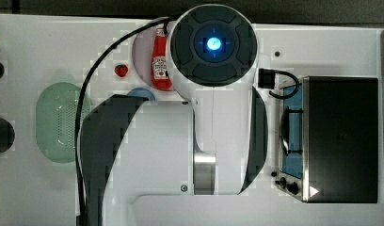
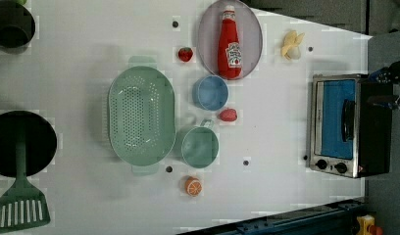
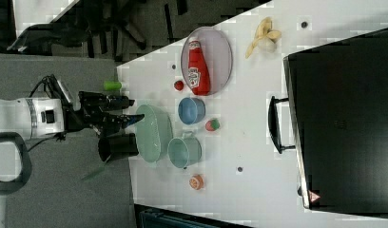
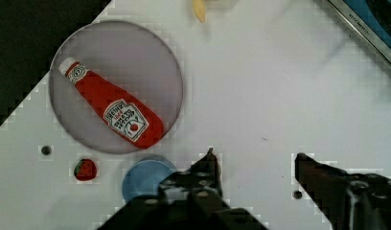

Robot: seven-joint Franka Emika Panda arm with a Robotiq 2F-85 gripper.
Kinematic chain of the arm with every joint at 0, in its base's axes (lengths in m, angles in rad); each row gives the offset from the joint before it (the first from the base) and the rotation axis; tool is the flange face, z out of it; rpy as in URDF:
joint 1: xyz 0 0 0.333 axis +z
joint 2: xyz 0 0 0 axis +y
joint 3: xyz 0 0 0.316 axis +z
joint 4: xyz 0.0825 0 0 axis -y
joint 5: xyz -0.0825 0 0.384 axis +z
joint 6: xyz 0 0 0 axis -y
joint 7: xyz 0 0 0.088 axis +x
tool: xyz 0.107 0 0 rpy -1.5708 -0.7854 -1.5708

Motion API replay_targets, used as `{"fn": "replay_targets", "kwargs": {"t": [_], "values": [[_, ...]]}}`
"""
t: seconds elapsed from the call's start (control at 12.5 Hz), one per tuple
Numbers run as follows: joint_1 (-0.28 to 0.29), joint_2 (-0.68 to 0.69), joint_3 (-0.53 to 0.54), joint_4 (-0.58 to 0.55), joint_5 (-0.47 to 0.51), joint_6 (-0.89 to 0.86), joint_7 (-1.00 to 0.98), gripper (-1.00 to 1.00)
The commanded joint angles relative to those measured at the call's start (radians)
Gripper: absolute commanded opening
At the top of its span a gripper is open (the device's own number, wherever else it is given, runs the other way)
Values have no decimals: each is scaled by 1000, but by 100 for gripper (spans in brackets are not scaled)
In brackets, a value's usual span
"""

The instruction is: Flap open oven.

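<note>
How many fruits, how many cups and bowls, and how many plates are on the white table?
Fruits: 4, red strawberry, peeled yellow banana, pink-red fruit, orange half
Cups and bowls: 2, blue bowl, green mug
Plates: 1, grey plate
Total: 7

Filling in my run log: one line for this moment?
phase: start | gripper: open, empty, high above table | oven: door closed, untouched

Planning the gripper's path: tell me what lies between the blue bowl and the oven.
In the left view, between the blue bowl and the oven lies bare white table; the red fruit hugs the bowl's side.
</note>
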Motion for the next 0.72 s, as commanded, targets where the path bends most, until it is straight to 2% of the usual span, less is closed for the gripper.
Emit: {"fn": "replay_targets", "kwargs": {"t": [0.08,0.24,0.32,0.56,0.64,0.72], "values": [[-25,-288,-56,-202,-8,-78,-32,59],[-25,-289,-56,-202,-8,-77,-32,99],[-25,-289,-56,-201,-8,-77,-32,100],[-25,-289,-56,-202,-8,-77,-32,100],[-26,-289,-57,-202,-8,-77,-32,90],[-26,-288,-58,-202,-8,-77,-32,65]]}}
